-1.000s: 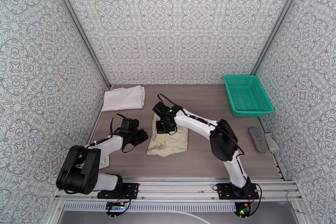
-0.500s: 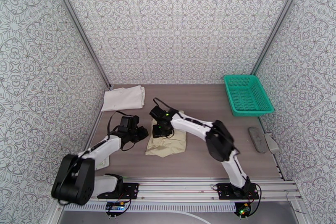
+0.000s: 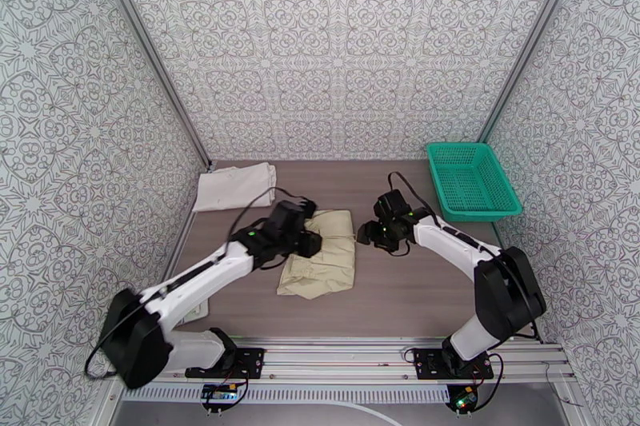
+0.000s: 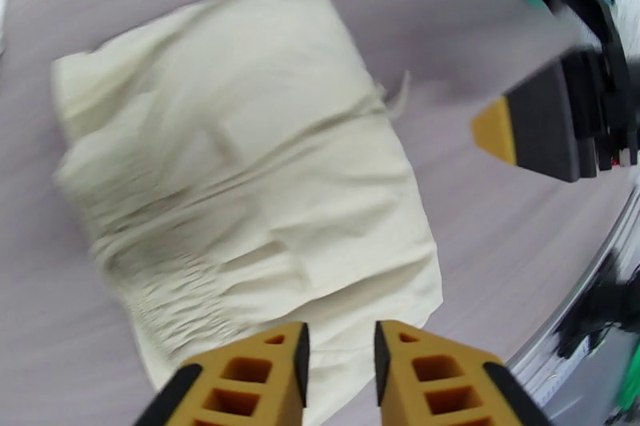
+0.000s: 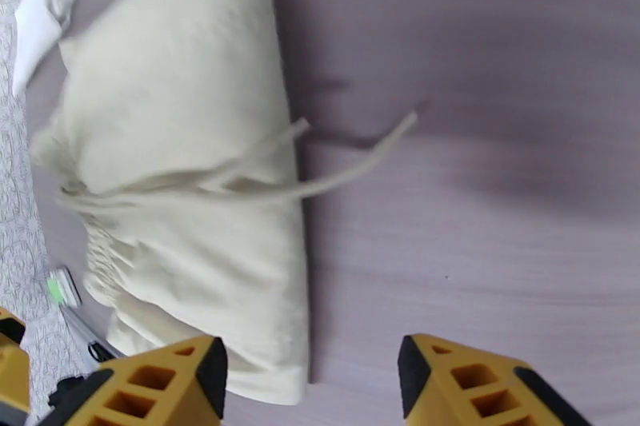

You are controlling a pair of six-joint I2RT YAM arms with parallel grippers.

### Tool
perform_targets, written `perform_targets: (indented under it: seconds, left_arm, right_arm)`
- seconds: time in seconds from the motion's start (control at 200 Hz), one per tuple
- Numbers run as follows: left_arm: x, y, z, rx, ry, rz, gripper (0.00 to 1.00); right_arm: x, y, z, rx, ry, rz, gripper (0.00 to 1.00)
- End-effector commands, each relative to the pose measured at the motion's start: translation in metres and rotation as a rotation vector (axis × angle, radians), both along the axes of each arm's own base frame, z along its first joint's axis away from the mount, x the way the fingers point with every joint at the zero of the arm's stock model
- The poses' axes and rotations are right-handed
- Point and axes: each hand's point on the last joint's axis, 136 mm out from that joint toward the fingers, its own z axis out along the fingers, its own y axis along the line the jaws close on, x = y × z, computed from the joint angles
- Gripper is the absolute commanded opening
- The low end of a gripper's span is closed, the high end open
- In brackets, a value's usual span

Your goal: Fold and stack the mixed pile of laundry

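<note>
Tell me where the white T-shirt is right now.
In the top view, the white T-shirt lies folded at the far left corner of the table, beyond and to the left of the beige garment at mid-table.

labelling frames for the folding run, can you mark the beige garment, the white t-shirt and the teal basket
beige garment (image 3: 324,264), top external view, middle of the folded cloth
white t-shirt (image 3: 236,186), top external view, middle of the folded shirt
teal basket (image 3: 470,180), top external view, bare mesh floor
</note>
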Motion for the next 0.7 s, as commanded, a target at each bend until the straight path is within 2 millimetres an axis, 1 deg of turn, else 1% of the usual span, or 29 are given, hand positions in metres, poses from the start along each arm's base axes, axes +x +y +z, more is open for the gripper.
perform_targets:
  seconds: [0.0,0.03,0.12,0.175,0.25,0.28,0.365,0.45,0.505,0.52,0.57,0.64,0.695]
  left_arm:
    - [-0.002,0.0,-0.013,0.138,-0.023,-0.034,0.33]
    - [-0.002,0.001,-0.016,0.132,-0.01,-0.016,0.34]
    - [-0.002,0.014,-0.02,0.072,0.039,0.091,0.41]
    - [-0.005,0.025,-0.02,0.005,0.071,0.161,0.44]
    - [-0.008,0.044,-0.021,-0.111,0.121,0.258,0.49]
    - [-0.01,0.053,-0.025,-0.159,0.15,0.294,0.5]
    - [-0.014,0.08,-0.03,-0.278,0.189,0.38,0.52]
    - [-0.015,0.108,-0.034,-0.356,0.211,0.462,0.52]
    - [-0.016,0.122,-0.034,-0.395,0.22,0.498,0.54]
    - [-0.017,0.126,-0.035,-0.402,0.225,0.509,0.54]
    - [-0.018,0.137,-0.038,-0.422,0.235,0.544,0.55]
    - [-0.019,0.148,-0.043,-0.451,0.251,0.58,0.57]
    - [-0.021,0.156,-0.049,-0.476,0.267,0.608,0.57]
  right_arm:
    - [-0.007,0.022,0.01,0.141,-0.038,0.081,0.67]
    - [-0.011,0.021,0.008,0.152,-0.037,0.077,0.69]
    - [-0.024,0.018,0.004,0.164,-0.045,0.085,0.72]
    - [-0.033,0.02,0.008,0.139,-0.083,0.137,0.73]
    - [-0.041,0.023,0.017,0.041,-0.185,0.246,0.74]
    - [-0.043,0.025,0.02,-0.02,-0.24,0.299,0.75]
    - [-0.044,0.035,0.026,-0.17,-0.388,0.452,0.8]
    - [-0.041,0.054,0.027,-0.248,-0.52,0.591,0.86]
    - [-0.043,0.072,0.03,-0.251,-0.597,0.683,0.9]
    - [-0.046,0.08,0.03,-0.239,-0.62,0.724,0.93]
    - [-0.052,0.098,0.032,-0.233,-0.677,0.81,0.98]
    - [-0.064,0.124,0.029,-0.243,-0.766,0.949,0.99]
    - [-0.074,0.141,0.023,-0.266,-0.831,1.05,0.99]
